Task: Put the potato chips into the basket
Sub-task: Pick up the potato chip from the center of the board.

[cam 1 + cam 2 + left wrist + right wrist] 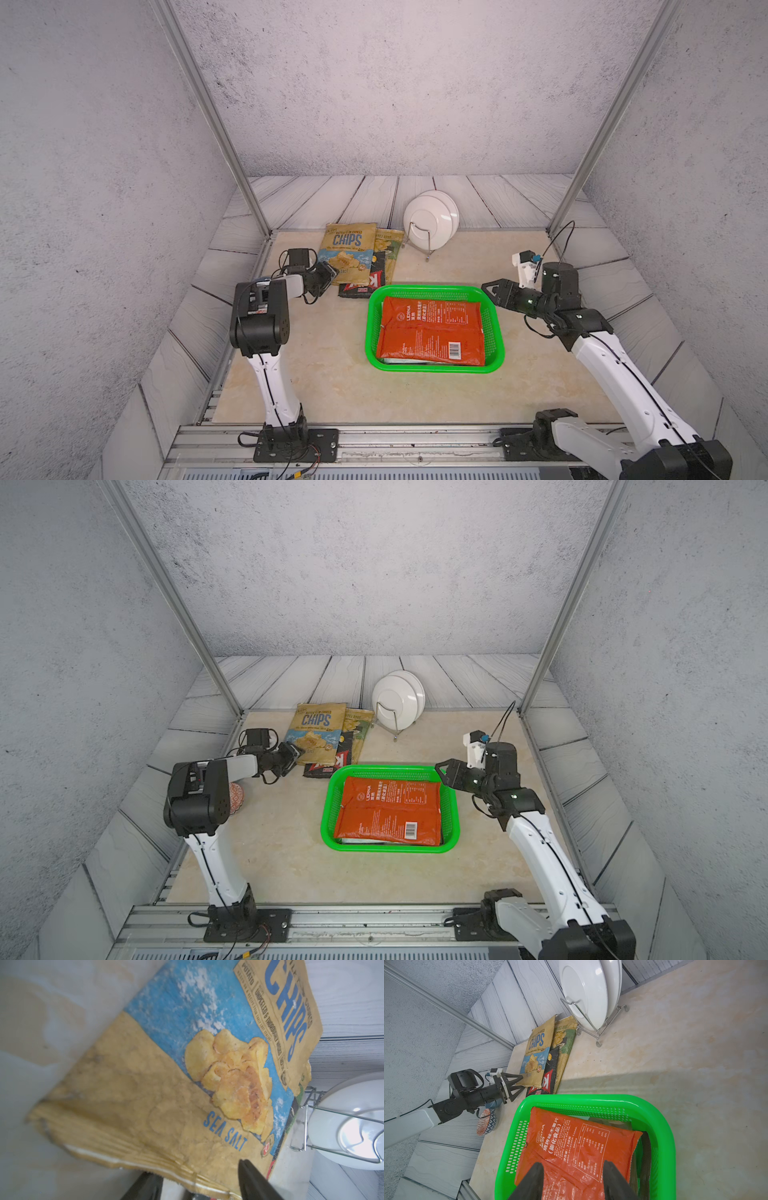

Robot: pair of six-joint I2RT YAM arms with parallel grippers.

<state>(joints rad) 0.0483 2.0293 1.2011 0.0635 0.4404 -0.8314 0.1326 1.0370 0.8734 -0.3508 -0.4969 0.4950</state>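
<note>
A tan "CHIPS" bag of potato chips [347, 253] [318, 733] lies at the back left, on top of a black bag [365, 283] and a green-and-tan bag [391, 249]. My left gripper [330, 272] [195, 1167] is at the tan bag's near edge. Its jaws stand apart, one finger over the bag's face and one under the seam. The green basket [428, 287] [591, 1099] holds an orange bag [432, 328] [577, 1147] lying on other bags. My right gripper [492, 291] [573, 1180] hangs open over the basket's right corner, with nothing between its fingers.
White plates [430, 218] stand in a wire rack behind the bags. A small patterned bowl [237, 798] [486, 1124] sits at the table's left edge beneath my left arm. Metal frame posts [216, 124] rise at the back corners.
</note>
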